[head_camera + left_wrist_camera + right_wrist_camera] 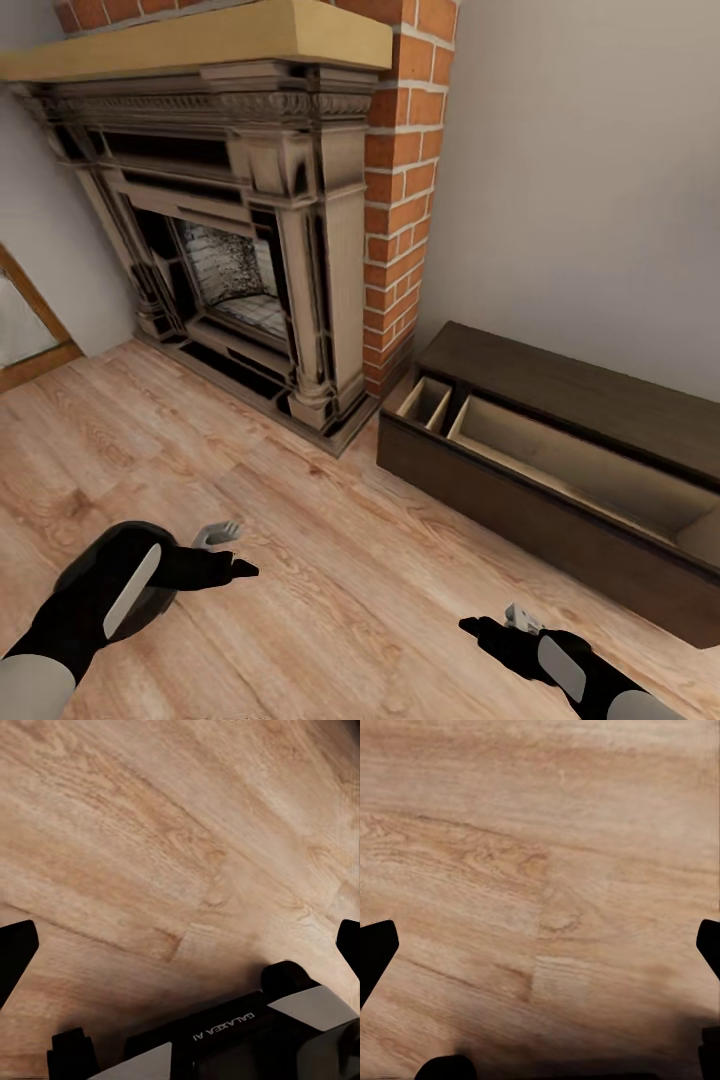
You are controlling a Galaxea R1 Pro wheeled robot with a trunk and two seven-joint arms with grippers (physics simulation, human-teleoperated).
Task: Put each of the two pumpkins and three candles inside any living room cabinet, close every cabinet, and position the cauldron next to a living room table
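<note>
Nearest, at the bottom of the head view, both black arms reach forward over the plank floor [330, 560]; the left gripper [228, 548] hangs at lower left and the right gripper [508, 622] at lower right, well apart from each other; neither holds anything. In the left wrist view the left gripper's [180, 945] fingertips [16, 949] sit at opposite edges, spread wide, with bare wood grain [165, 855] between them; a black housing marked "GALAXEA AI" [225, 1027] lies below them. In the right wrist view the right gripper's [540, 945] fingertips [375, 949] are likewise spread wide, over bare planks [540, 870].

Farther on, to the right, the cabinet [520, 510] stands on the floor against the grey wall [580, 180]; it is long, low and dark brown, and it stands open, so that its light tan interior shows from above; a narrow compartment [425, 403] lies at the end nearer the fireplace, and a long compartment [590, 470] runs beside it, parted by a dark divider; both compartments show bare tan surfaces.

Farthest, at upper left, a carved dark fireplace surround [240, 230] with a pale wooden mantel shelf [200, 40] stands beside a red brick column [405, 180]; the column's foot is just beside the cabinet's near end; a strip of wooden frame [30, 340] shows at the left edge.
</note>
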